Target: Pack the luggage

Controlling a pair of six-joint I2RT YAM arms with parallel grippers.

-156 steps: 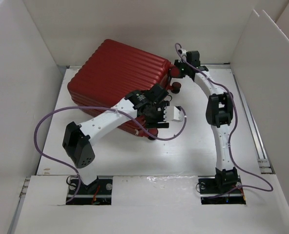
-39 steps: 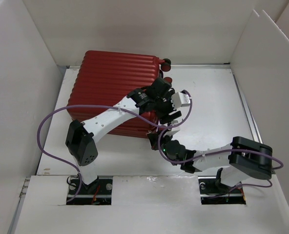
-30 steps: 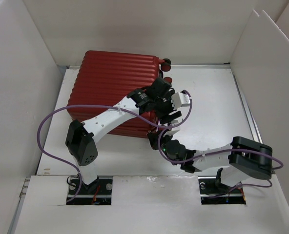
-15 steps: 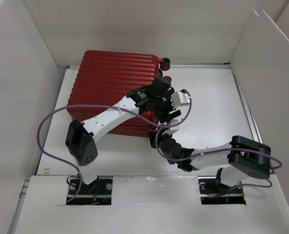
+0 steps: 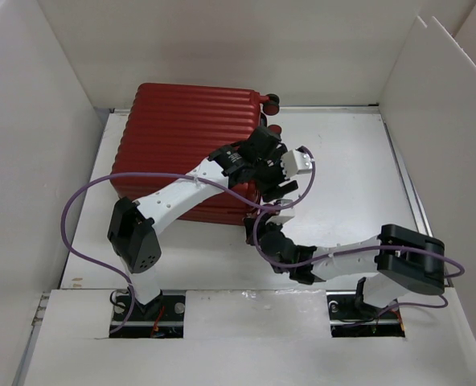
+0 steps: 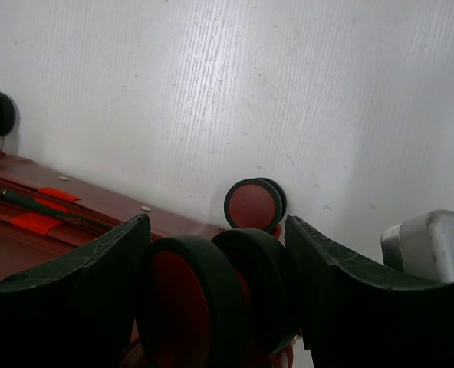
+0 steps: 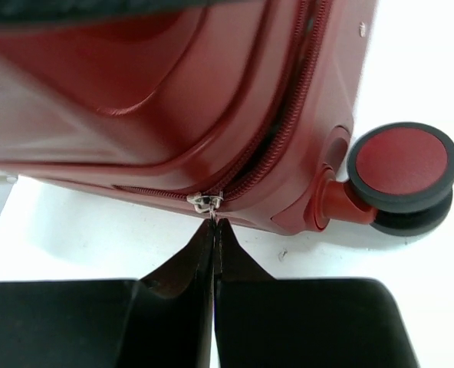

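The luggage, a dark red ribbed hard-shell case, lies closed and flat at the back left of the white table. My left gripper is at its right side. In the left wrist view its fingers clasp a black twin wheel of the case. My right gripper is at the case's near right corner. The right wrist view shows it shut on the small metal zipper pull at the case's seam, beside a red-and-black wheel.
White walls enclose the table on the left, back and right. Purple cables loop from both arms. Another wheel sticks out at the case's far right corner. A metal rail runs along the right edge.
The luggage, askew several seconds ago, now lies straighter. The right arm came from the far wheel to the near corner. In the last second its jaws closed on the zipper pull.
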